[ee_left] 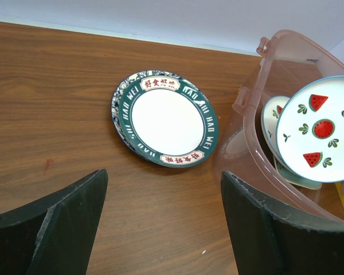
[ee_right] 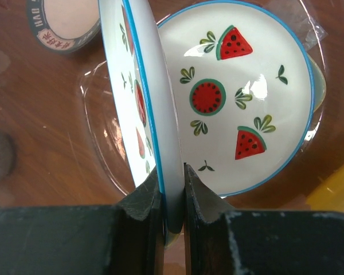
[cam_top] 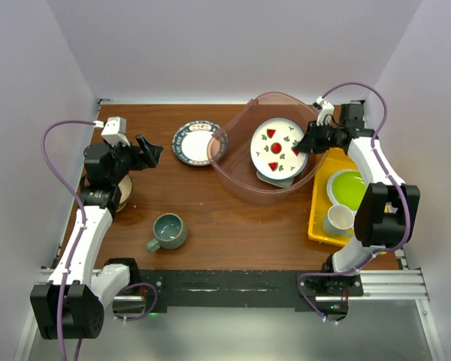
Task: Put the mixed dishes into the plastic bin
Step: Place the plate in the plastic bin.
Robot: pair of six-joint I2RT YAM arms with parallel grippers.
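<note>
Gripped the watermelon plate (ee_right: 159, 114) by a thin strip of rim with the right tool (ee_right: 172, 172), closed tight on it and on nothing else. Held it over the plastic bin (cam_top: 233, 162), above a second watermelon plate (ee_right: 241, 86) already lying inside; could not tell whether the two touched.

Judged the grip the weak point: so little glazed rim between the jaws, likely to pivot or slide out. Judged a chip possible too, if let go from any height onto the plate beneath. Might also have caught the thin bin wall with the wrist and shoved the bin toward the yellow tray (cam_top: 319, 218) just beside it.

Further out, hung the left tool (ee_left: 163, 189) wide open and empty above the surface (ee_left: 57, 86), short of the stacked green-rimmed plates (ee_left: 166, 117). Saw trouble there as well: a pinch on both at once, or on the top one only, dragging the lower. Not yet binned: the grey-teal mug (cam_top: 168, 230), well apart toward the near edge.
</note>
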